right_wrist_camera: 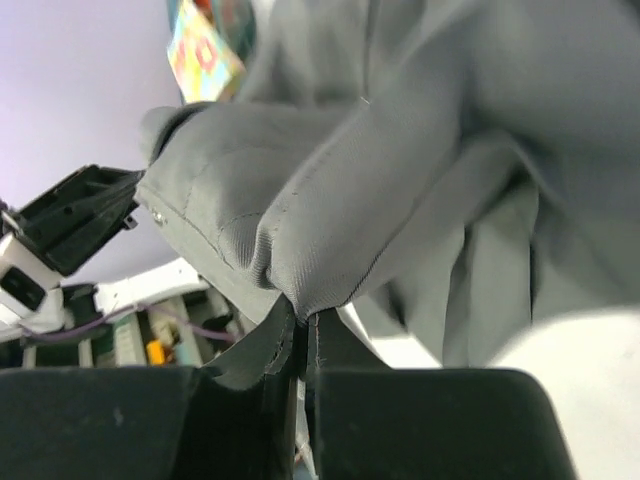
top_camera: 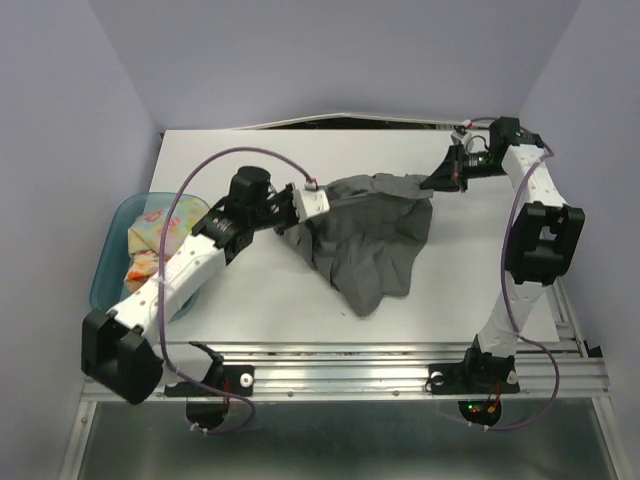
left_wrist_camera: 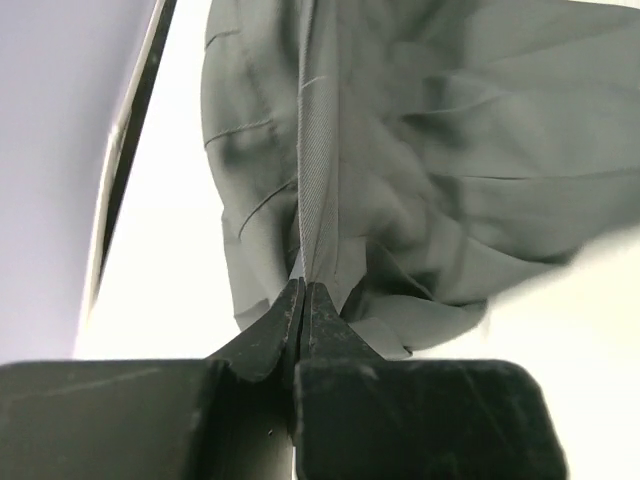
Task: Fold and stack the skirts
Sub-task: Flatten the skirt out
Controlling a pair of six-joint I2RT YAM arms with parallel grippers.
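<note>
Grey skirt (top_camera: 375, 240) hangs bunched over the bench (top_camera: 250, 320) centre, its 10 o'clock edge clenched in the left jaws and its 2 o'clock edge in the right jaws, apparently to spread it for folding.

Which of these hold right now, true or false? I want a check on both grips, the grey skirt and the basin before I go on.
1. The left gripper and the right gripper are each shut on the dark grey skirt. True.
2. The dark grey skirt lies neatly folded. False: it is bunched and unfolded, stretched between the two grippers, its lower part trailing toward the near side of the table.
3. The blue basin sits at the table's left edge with floral cloth in it. True.
4. A floral skirt is stacked on the table beside the grey one. False: the only floral cloth in view is in the basin.
</note>
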